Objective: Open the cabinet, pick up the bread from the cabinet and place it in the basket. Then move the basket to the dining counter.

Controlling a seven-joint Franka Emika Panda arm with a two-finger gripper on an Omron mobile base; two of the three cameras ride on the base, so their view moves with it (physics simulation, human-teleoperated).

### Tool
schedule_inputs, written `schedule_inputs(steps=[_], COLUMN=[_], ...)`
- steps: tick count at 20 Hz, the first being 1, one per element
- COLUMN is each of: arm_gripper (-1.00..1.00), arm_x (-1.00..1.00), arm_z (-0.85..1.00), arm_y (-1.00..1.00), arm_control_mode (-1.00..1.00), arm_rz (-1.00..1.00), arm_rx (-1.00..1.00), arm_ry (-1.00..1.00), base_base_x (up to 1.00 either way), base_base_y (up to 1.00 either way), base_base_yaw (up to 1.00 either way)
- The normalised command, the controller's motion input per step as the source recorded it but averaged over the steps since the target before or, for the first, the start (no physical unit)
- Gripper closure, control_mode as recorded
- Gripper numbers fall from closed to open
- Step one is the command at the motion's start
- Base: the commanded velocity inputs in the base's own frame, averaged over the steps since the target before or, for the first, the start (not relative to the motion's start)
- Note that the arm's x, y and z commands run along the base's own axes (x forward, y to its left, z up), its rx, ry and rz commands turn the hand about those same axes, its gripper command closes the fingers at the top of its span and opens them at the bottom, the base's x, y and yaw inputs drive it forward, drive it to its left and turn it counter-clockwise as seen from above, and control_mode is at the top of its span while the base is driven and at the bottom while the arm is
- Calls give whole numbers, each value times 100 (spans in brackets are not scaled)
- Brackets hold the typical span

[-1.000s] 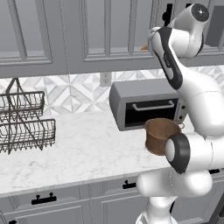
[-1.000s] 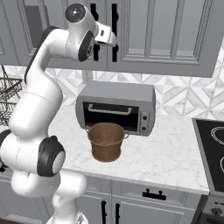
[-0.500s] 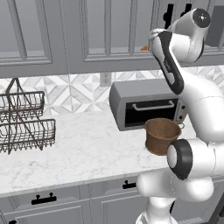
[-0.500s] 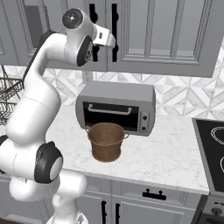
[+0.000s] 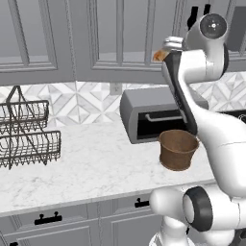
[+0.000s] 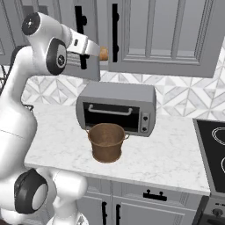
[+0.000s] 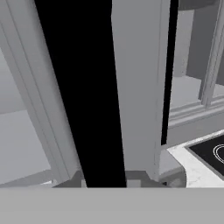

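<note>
- Gripper (image 6: 102,52) up high by the cabinet (image 6: 176,39), right next to a long black handle (image 6: 115,27); can't tell if the fingers are wide or closed.
- Up close in the hand view, black handle bar (image 7: 87,96) against the grey door.
- Small bit of golden-brown at the hand's tip, maybe the bread (image 6: 103,53); too small to be sure.
- Brown basket (image 6: 106,141) down on the white worktop (image 6: 176,162), just in front of the grey toaster oven (image 6: 117,107).
- Wire rack baskets (image 5: 26,134) well off to the left.
</note>
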Motion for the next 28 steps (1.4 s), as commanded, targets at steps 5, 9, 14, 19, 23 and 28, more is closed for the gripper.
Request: schedule_inputs(steps=[5, 9, 14, 19, 23, 28], arm_gripper=[100, 100, 100, 100, -100, -100], arm_x=[-100, -100, -100, -83, -50, -30], arm_z=[1, 0, 0, 0, 0, 1], arm_y=[45, 69, 92, 95, 83, 36], arm_control_mode=[-100, -100, -100, -100, -100, -100], arm_rz=[-25, -14, 0, 0, 0, -3], arm_rx=[-1, -7, -18, -17, -14, -9], arm_ry=[0, 0, 0, 0, 2, 1], base_base_x=[0, 0, 0, 0, 0, 0], base_base_y=[0, 0, 0, 0, 0, 0], base_base_yaw=[0, 0, 0, 0, 0, 0])
